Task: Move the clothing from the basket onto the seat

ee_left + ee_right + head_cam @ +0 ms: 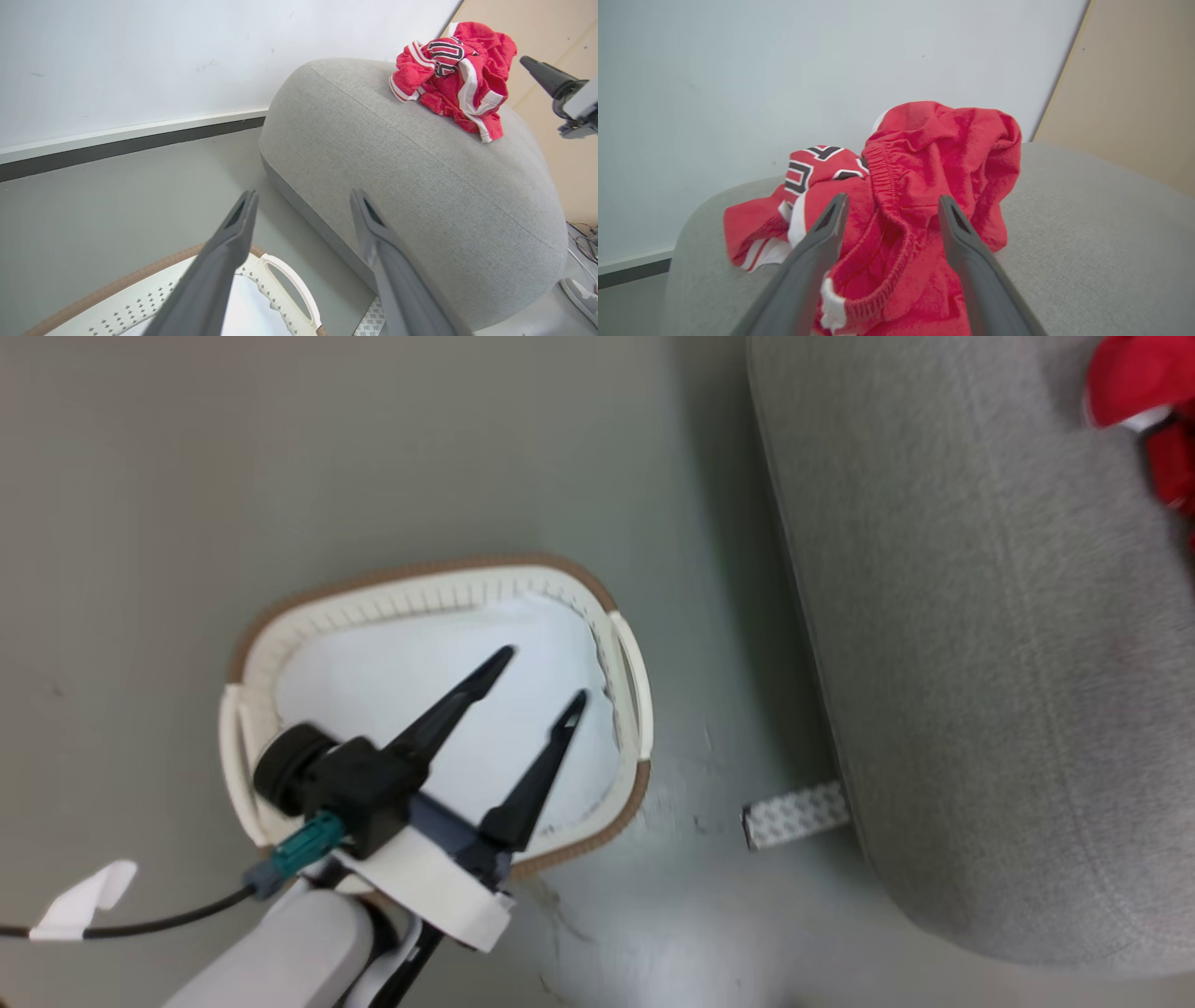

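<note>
Standing on grey floor (140, 523), the basket (420, 602) is near the seat (980, 616).

Head view: the clothing (1134, 378) is a blurred red scrap cut by the right edge, and the seat (980, 616) runs off the top and right. The left gripper (544, 674) and its wrist cover the near rim of the basket (420, 583). Right wrist view: the lettering is folded and unreadable, and whether the right gripper (893, 200) touches cloth is unclear. Left wrist view: the bottom edge cuts the basket.
</note>
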